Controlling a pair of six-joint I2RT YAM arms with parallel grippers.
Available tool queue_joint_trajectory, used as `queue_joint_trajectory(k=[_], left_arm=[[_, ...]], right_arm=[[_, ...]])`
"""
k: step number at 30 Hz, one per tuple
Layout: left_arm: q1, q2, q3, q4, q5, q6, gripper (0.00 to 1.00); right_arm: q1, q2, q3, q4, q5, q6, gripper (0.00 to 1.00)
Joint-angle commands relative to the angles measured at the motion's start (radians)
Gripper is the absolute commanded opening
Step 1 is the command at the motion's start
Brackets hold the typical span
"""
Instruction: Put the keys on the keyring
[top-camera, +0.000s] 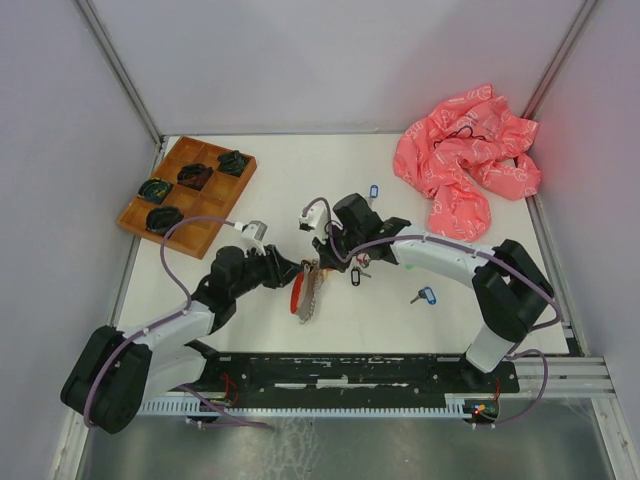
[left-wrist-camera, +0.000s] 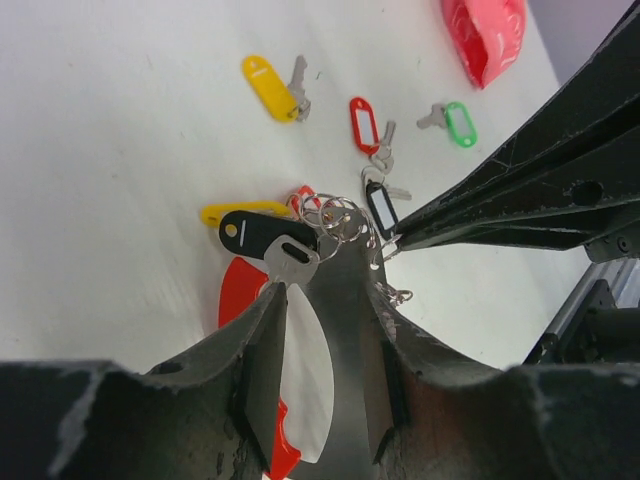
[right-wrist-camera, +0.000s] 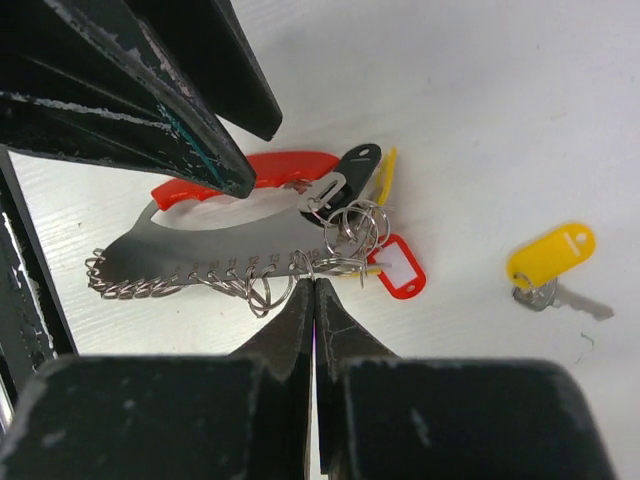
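Note:
The keyring (top-camera: 308, 290) is a silvery plate (right-wrist-camera: 200, 250) edged with small rings, with a curved red handle (right-wrist-camera: 250, 168). My left gripper (left-wrist-camera: 330, 295) is partly open around it, the plate (left-wrist-camera: 345, 330) lying against the right pad. A dark-tagged key (left-wrist-camera: 262, 232) and a yellow tag (left-wrist-camera: 240, 212) hang at its far end, with a red tag (right-wrist-camera: 398, 265) beside them. My right gripper (right-wrist-camera: 316, 282) is shut, its tips pinching one small ring on the plate's edge. Loose keys lie beyond: yellow (left-wrist-camera: 272, 88), red (left-wrist-camera: 365, 125), green (left-wrist-camera: 460, 123) and a dark one (left-wrist-camera: 381, 207).
Two blue-tagged keys (top-camera: 375, 190) (top-camera: 424, 296) lie on the white table in the top view. A crumpled pink bag (top-camera: 465, 165) fills the back right corner. A wooden tray (top-camera: 185, 185) with dark coiled items sits at the back left.

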Motion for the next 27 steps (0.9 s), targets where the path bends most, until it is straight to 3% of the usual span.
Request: queue_joint_trajectory(k=[1, 11, 19, 27], left_arm=[[0.051, -0.042, -0.059, 0.258, 0.124, -0.005, 0.42], [0.065, -0.088, -0.073, 0.474, 0.214, 0.163, 0.45], [0.064, -0.064, -0.120, 0.574, 0.189, 0.327, 0.51], [0.065, 0.057, -0.104, 0.610, 0.315, 0.396, 0.42]], right_arm=[[-0.002, -0.068, 0.006, 0.098, -0.054, -0.092, 0.01], [-0.002, -0.174, -0.122, 0.353, -0.088, -0.220, 0.01], [-0.003, -0.223, -0.179, 0.378, -0.067, -0.244, 0.01], [-0.003, -0.216, -0.262, 0.504, -0.075, -0.177, 0.01]])
